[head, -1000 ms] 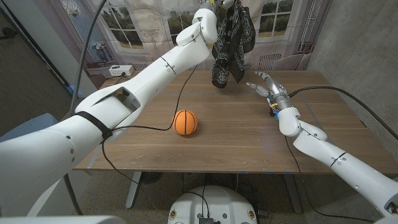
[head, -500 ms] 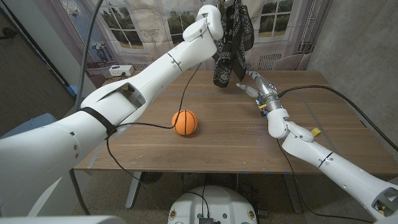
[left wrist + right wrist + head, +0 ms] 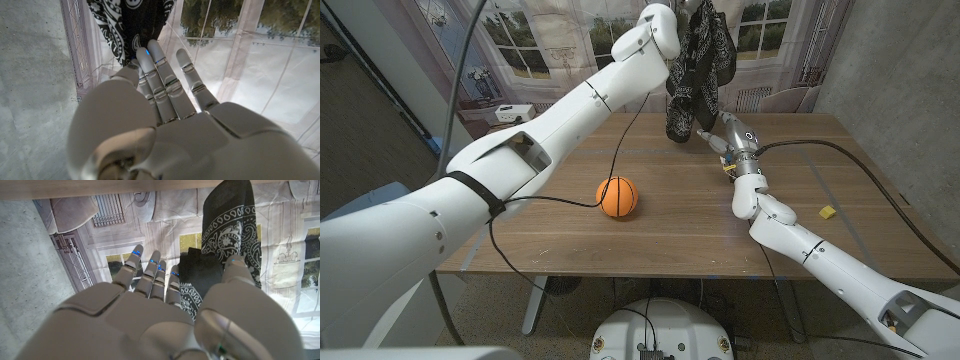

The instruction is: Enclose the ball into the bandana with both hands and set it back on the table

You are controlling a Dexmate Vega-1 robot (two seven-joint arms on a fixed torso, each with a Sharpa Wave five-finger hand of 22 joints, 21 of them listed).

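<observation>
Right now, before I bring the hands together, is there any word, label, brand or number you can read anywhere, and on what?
None can be read.
Bandana: white paisley print, no lettering.
Ball: black seams, no visible brand.
White box behind the table: too small to read, if marked.
Left hand and right hand: blue lights on the fingers, no text.

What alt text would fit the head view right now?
The left hand holds a black paisley bandana hanging above the wooden table, while the right hand reaches its lower end. An orange ball sits on the table.
</observation>
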